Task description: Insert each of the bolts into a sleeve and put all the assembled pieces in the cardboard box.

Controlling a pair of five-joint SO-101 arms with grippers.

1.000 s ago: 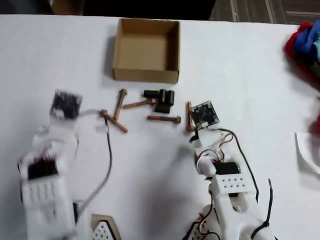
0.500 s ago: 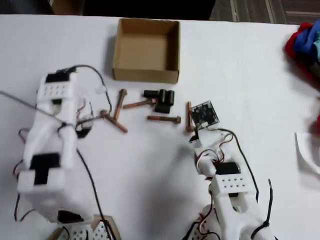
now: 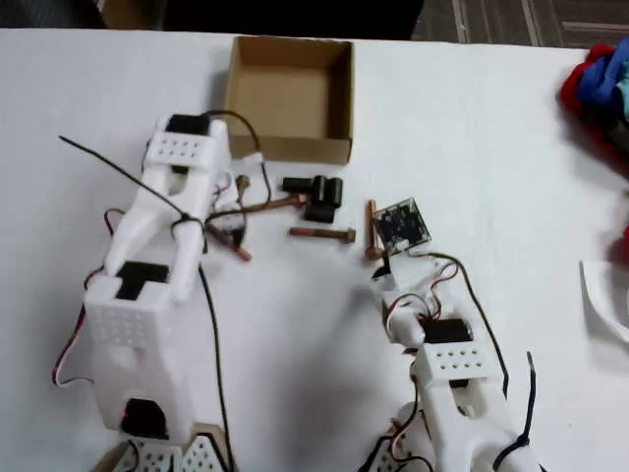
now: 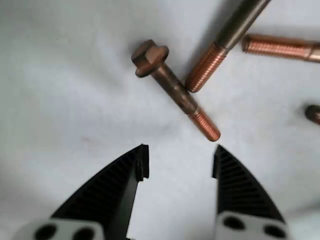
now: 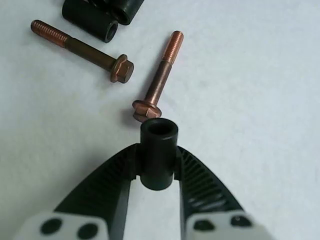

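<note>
My left gripper [image 4: 180, 162] hangs open just above the table, over a copper bolt [image 4: 175, 90] that lies ahead of its fingertips, with nothing between them. Two more bolts [image 4: 225, 45] lie beyond it. In the high view the left arm [image 3: 167, 226] stretches over the left-hand bolts. My right gripper [image 5: 159, 167] is shut on an upright black sleeve [image 5: 159, 150], right behind the head of a bolt [image 5: 156, 82]. Another bolt [image 5: 82, 50] and black sleeves [image 5: 100, 15] lie farther off. The cardboard box [image 3: 285, 147] stands open at the back, with bolts [image 3: 322, 234] and sleeves [image 3: 316, 192] in front of it.
Coloured cloth [image 3: 595, 79] lies at the table's far right edge, and a white object [image 3: 604, 300] sits lower on that edge. Loose cables [image 3: 211, 324] trail beside the left arm. Bare white table spreads between the two arms.
The left arm has swung from the left side forward and rightward over the left-hand bolts. The right arm has kept still with the sleeve.
</note>
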